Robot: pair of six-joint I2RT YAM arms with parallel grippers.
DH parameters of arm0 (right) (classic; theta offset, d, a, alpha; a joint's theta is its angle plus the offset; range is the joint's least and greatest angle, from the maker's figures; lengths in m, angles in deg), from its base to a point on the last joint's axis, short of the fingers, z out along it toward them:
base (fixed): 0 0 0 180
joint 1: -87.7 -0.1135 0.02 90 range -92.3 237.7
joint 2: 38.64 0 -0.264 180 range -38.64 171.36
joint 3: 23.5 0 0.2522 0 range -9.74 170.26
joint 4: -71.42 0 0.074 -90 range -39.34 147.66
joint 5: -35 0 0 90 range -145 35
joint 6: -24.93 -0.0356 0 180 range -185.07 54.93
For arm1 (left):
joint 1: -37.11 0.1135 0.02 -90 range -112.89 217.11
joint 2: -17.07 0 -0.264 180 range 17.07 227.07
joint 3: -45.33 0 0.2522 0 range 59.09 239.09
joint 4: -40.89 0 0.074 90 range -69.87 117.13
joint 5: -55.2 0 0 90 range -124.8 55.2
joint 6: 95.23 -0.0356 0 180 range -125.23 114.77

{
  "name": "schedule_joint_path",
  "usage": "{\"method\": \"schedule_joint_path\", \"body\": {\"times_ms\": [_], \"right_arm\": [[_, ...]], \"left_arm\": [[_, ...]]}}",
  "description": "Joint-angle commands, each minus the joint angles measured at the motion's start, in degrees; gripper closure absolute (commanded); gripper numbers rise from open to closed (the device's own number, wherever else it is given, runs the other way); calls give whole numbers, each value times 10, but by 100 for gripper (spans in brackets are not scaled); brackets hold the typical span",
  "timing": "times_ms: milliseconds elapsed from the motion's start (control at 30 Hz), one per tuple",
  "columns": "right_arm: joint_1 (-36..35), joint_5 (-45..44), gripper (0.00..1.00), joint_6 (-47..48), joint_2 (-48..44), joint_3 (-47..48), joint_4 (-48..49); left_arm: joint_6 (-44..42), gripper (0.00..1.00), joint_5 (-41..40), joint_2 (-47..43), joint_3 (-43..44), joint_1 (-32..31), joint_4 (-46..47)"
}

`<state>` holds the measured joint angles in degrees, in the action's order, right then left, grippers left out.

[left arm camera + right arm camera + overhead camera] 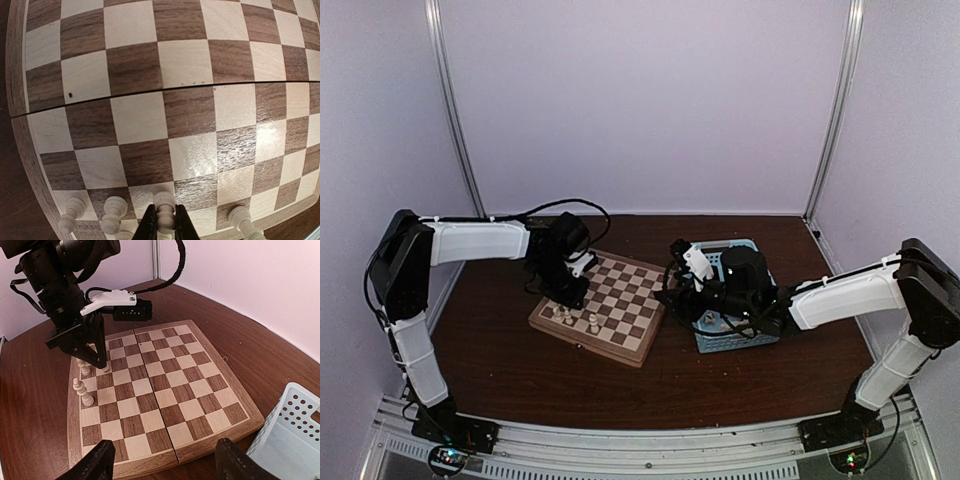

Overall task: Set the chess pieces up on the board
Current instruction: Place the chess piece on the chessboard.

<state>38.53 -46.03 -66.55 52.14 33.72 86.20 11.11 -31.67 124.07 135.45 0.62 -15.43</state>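
The thick wooden chessboard with tan and brown squares (625,300) lies on the dark brown desk (500,370), just left of a light-blue perforated plastic basket (292,435). The left gripper (164,212) is clamped tight on a cream-white chess piece (164,199), seemingly a pawn, in the second row from the board's edge. Other cream-white pieces (114,210) stand beside it. The right gripper (167,462) hovers at the board's edge by the basket, jaws wide apart and holding nothing.

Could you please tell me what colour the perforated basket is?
The basket is light blue, clearest in the top external view.
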Motion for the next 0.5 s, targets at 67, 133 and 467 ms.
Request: {"method": "schedule_joint_path", "body": {"times_ms": [67, 133, 467], "right_arm": [[1, 5, 28, 1, 1, 1, 7], [1, 5, 28, 1, 2, 3, 5], [1, 6, 29, 7, 4, 6, 0]], "left_arm": [[-9, 98, -19, 8, -11, -2, -10], [-10, 98, -23, 8, -11, -3, -14], [-8, 93, -42, 6, -16, -8, -16]]}}
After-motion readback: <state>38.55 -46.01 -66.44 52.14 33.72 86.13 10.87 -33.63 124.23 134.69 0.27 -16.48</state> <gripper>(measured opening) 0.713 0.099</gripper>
